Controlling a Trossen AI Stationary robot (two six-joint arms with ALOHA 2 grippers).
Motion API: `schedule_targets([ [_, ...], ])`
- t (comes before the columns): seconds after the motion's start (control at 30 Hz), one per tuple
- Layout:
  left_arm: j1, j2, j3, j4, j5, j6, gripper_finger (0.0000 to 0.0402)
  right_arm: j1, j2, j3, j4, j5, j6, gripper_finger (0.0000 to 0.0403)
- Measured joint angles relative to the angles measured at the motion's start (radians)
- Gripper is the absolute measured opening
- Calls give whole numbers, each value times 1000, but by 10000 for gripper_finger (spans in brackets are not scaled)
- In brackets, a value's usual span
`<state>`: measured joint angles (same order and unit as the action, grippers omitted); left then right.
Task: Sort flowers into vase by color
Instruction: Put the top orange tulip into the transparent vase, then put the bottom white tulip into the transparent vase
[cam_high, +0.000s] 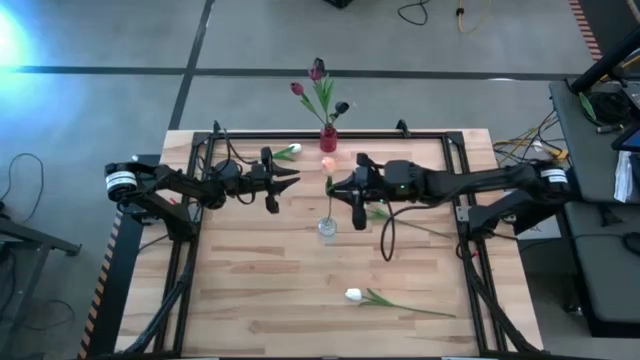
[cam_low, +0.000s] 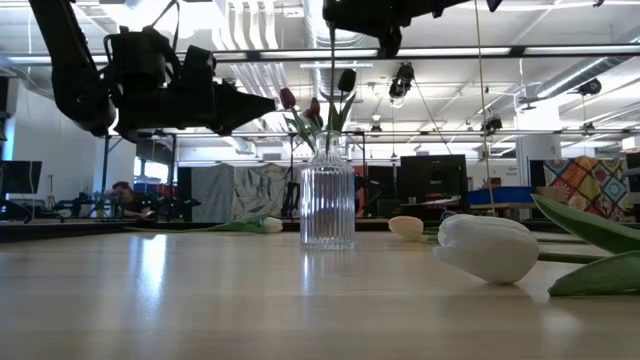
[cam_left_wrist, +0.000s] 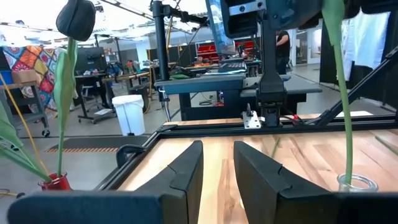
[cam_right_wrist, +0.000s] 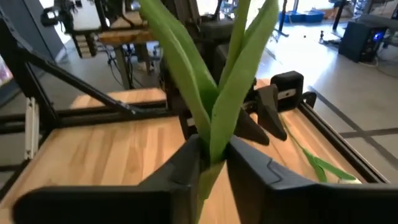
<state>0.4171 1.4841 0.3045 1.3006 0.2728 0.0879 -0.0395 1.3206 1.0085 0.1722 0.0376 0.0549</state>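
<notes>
A clear ribbed vase (cam_high: 327, 227) (cam_low: 327, 208) stands mid-table. My right gripper (cam_high: 333, 186) (cam_right_wrist: 211, 158) hovers just above it, shut on an upright tulip whose peach head (cam_high: 328, 162) shows past the gripper. A small red vase (cam_high: 328, 138) at the far edge holds maroon tulips (cam_high: 316, 72) (cam_low: 312, 108). My left gripper (cam_high: 290, 182) (cam_left_wrist: 217, 171) hangs nearly closed and empty, left of the clear vase. A white tulip (cam_high: 355, 295) (cam_low: 490, 247) lies flat near the near edge, and another (cam_high: 290, 151) near the far edge. My right gripper pinches the tulip between its two fingers where the green leaves wrap the stem (cam_right_wrist: 214, 146), lying level across the stem from the table's right. The flower stands upright, leaves (cam_right_wrist: 242, 56) rising above the fingers. The lower stem (cam_left_wrist: 342, 112) runs down into the clear vase (cam_left_wrist: 356, 182).
Another flower (cam_high: 405, 222) lies on the table under my right arm, its stem pointing right. A pale head (cam_low: 405, 227) rests on the table behind the clear vase. Black frame rails (cam_high: 300, 136) border the table. Bare wood (cam_high: 250, 280) lies toward the near left.
</notes>
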Motion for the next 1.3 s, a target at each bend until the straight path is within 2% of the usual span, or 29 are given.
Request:
schedule_targets([
  [0.27, 0, 0, 0, -4, -1, 9, 75, 3, 48, 96, -183, 16, 5, 159],
  [0.43, 3, 1, 0, -13, -2, 10, 75, 8, 54, 167, -351, 17, 12, 193],
  [0.53, 4, 1, 0, -17, -2, 12, 75, 22, 43, 208, -493, 19, 12, 199],
  [0.7, 9, 1, 0, -17, -2, 27, 75, 82, 35, 261, -727, 28, 81, 162],
  [0.9, 23, 1, 0, -18, -3, 24, 75, 187, 40, 232, -882, 45, 323, 75],
  [1.03, 27, 1, 0, -19, -3, 33, 75, 266, 49, 187, -924, 64, 435, 20],
  [1.3, 32, 1, 0, -33, -2, 27, 75, 411, 57, 106, -926, 123, 704, 13],
])
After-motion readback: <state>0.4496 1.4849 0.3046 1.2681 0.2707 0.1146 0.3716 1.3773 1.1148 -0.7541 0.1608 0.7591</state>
